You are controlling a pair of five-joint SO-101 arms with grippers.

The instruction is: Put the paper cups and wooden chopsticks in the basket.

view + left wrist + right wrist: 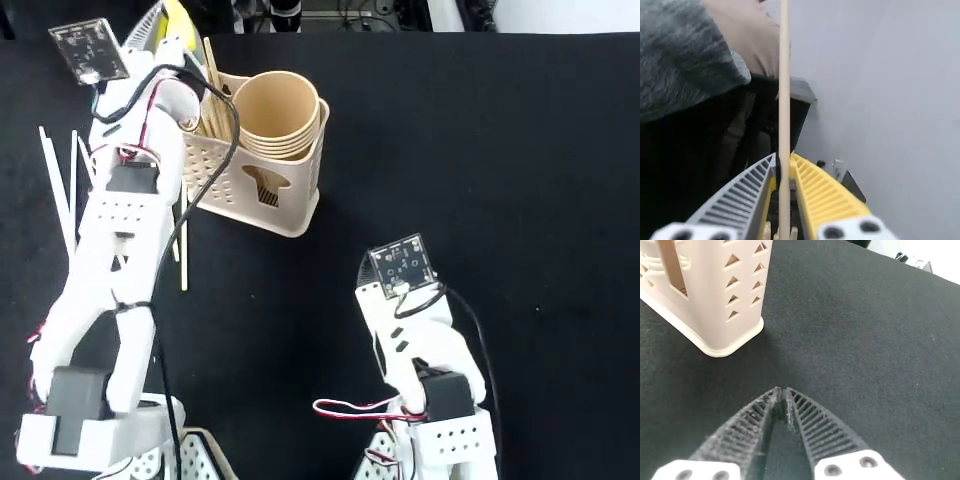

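Wooden chopsticks (183,250) lie front-to-back near the tabletop's (500,150) left edge. We see the left gripper (784,167) pinching one chopstick (784,90), aligned with its jaws, at the basket's (290,205) left end; stacked paper cups (280,110) sit inside. The right gripper (781,392) is closed, empty.

We have open table (500,170) across the right half, except where the right arm stands near the front, where an end effector could pass. Toward the far left corner the basket (230,205) blocks the way, its mouth packed with paper cups (278,105) and wooden chopsticks (212,80). The left arm (115,220) lies along the left edge, its left end effector (784,161) clamped on a chopstick (784,75) above the basket's left end. The right end effector (783,390), jaws together, faces bare table beside the basket's near corner.
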